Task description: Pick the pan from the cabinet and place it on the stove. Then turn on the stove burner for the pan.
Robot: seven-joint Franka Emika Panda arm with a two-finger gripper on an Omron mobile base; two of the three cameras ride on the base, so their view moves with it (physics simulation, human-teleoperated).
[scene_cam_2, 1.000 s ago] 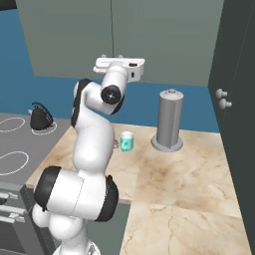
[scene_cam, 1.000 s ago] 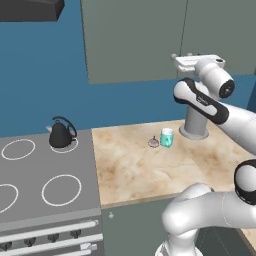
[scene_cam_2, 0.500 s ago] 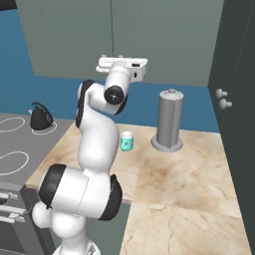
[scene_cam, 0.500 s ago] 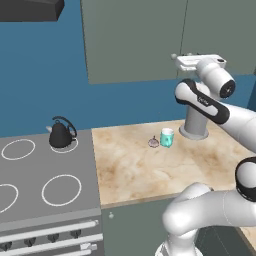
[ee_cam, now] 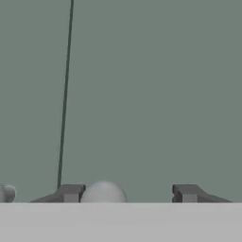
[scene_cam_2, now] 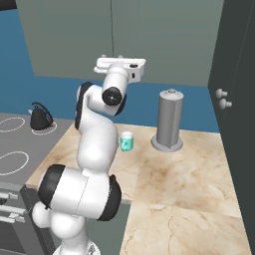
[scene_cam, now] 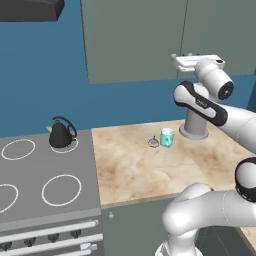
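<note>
Gripper (ee_cam: 127,194): raised to the lower edge of the cabinet (scene_cam: 135,40), pressed up close to its flat grey-green doors; its two fingertips (ee_cam: 71,193) stand apart, with a pale round door knob (ee_cam: 104,193) between them, hard against the left tip. Whether the tips already pinch the knob, I cannot tell.
Ahead of gripper: plain door face, with the dark seam between the two doors running up just beyond the left tip; a second knob (ee_cam: 5,194) sits farther out past that tip.
Pan: nowhere visible; the cabinet doors are shut, so by the task it should be inside, behind the door the gripper faces.
Below gripper: marble counter (scene_cam: 150,165) with a small teal cup (scene_cam: 167,137) and a grey cylinder (scene_cam_2: 169,122) standing on a round foot.
Stove (scene_cam: 45,185): well off to the gripper's side and lower down; white rings bare except the far one, which carries a black kettle (scene_cam: 61,134).
Progress: very early, as I judge it. Door not yet opened, pan not yet out, nothing set on a burner, no stove knob turned.
Left to do: grip the knob, swing the door open, take the pan, carry it to a free ring, turn the matching knob.
</note>
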